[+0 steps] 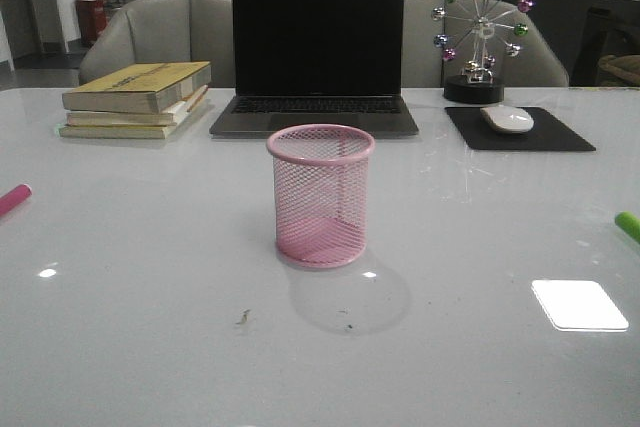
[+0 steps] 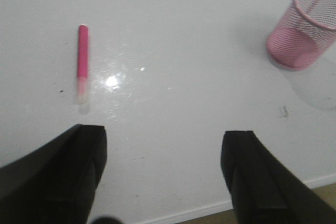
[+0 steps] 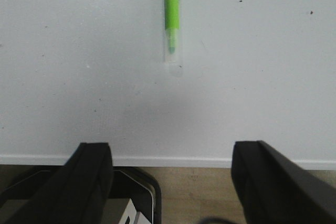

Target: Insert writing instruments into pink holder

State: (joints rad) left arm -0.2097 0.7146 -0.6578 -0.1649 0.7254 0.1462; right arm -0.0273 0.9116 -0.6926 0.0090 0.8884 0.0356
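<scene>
The pink holder (image 1: 320, 195) stands upright and empty at the table's middle; it also shows in the left wrist view (image 2: 306, 24). The magenta pen (image 1: 14, 198) lies flat at the far left edge, seen lengthwise in the left wrist view (image 2: 82, 51). The lime green pen (image 1: 628, 225) lies flat at the far right edge, and in the right wrist view (image 3: 171, 9). My left gripper (image 2: 164, 145) is open above the table near its front edge, well short of the magenta pen. My right gripper (image 3: 172, 156) is open over the table's front edge, short of the green pen. Neither arm appears in the front view.
A laptop (image 1: 317, 52) stands behind the holder. A stack of books (image 1: 135, 97) lies at back left. A mouse (image 1: 507, 118) on a black pad (image 1: 560, 132) and a ball ornament (image 1: 480, 37) are at back right. A dark frame (image 3: 136, 192) sits below the table edge.
</scene>
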